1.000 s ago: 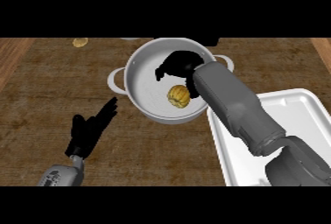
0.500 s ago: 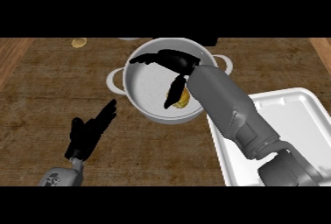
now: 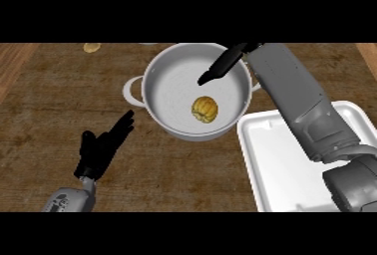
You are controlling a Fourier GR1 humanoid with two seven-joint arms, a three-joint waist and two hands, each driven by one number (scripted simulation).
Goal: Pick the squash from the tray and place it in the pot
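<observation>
The squash (image 3: 205, 109) lies on the floor of the pot (image 3: 171, 82), a small ribbed, rounded yellow-orange lump with darker grooves running along it, resting a little right of the pot's middle and touching nothing but the base. The pot is round, pale grey-white and smooth inside, with a thin bright rim and a looped handle showing on its left side. Above its upper right rim hangs the right hand (image 3: 222, 63), black and matte, its fingers straight and held together in a slim point that angles down toward the pot's inside; it is unclenched and holds nothing, well clear of the squash. Its grey forearm, smooth and jointed, runs down across the tray (image 3: 276, 164), a white rectangular tray with rounded corners and a raised lip, sitting just beside the pot at the lower right. The left hand (image 3: 103, 147) rests at the lower left, fingers straight and spread, apart from everything. The bench (image 3: 66, 99) is dark brown wood with a coarse streaked grain, edged by lighter wood at the far left. A small pale yellow object (image 3: 91, 48) lies near its far edge.
</observation>
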